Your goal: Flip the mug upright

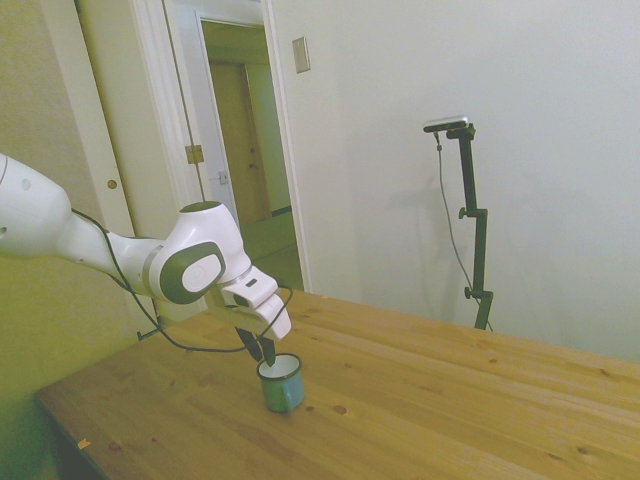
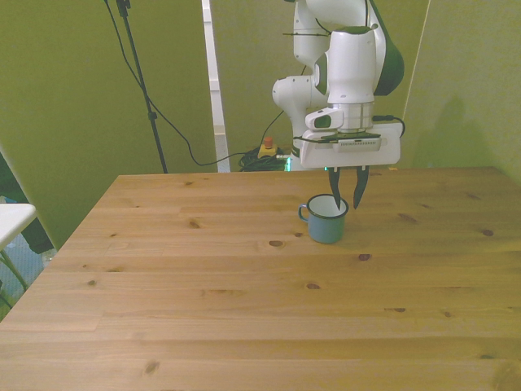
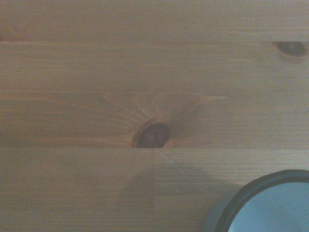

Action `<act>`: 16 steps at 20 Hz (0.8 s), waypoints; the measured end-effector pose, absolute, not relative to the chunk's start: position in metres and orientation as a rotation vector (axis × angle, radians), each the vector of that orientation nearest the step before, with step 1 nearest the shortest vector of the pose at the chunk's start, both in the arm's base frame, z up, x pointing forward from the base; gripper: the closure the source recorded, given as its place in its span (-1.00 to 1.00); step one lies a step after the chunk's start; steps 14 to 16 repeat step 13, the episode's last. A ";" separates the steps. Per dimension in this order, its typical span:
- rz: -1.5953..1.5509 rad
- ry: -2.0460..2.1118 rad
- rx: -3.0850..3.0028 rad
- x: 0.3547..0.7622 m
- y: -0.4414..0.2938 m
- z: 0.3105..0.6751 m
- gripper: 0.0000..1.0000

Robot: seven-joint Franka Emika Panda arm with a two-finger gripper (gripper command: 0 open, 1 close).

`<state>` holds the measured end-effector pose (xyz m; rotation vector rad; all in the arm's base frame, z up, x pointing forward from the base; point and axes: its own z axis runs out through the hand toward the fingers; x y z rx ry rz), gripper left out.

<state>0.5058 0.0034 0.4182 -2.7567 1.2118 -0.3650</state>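
Observation:
The teal mug stands upright on the wooden table, mouth up and white inside showing, its loop handle toward the front view's left. My gripper hangs just above the mug's rim on the front view's right, open, with one finger over the mouth and the other outside the wall. Nothing is held between the fingers. From the side, the mug sits directly under the gripper. In the wrist view only an arc of the mug's rim shows, blurred.
Bare wood with dark knots surrounds the mug on all sides. The table's far edge runs close behind the gripper. A white object pokes in at the front view's left, off the table.

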 end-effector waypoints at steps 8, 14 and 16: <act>-0.505 1.127 -2.743 0.453 0.034 0.465 -1.00; -0.570 1.087 -2.736 0.405 0.053 0.475 -1.00; -0.570 1.087 -2.736 0.405 0.053 0.475 -1.00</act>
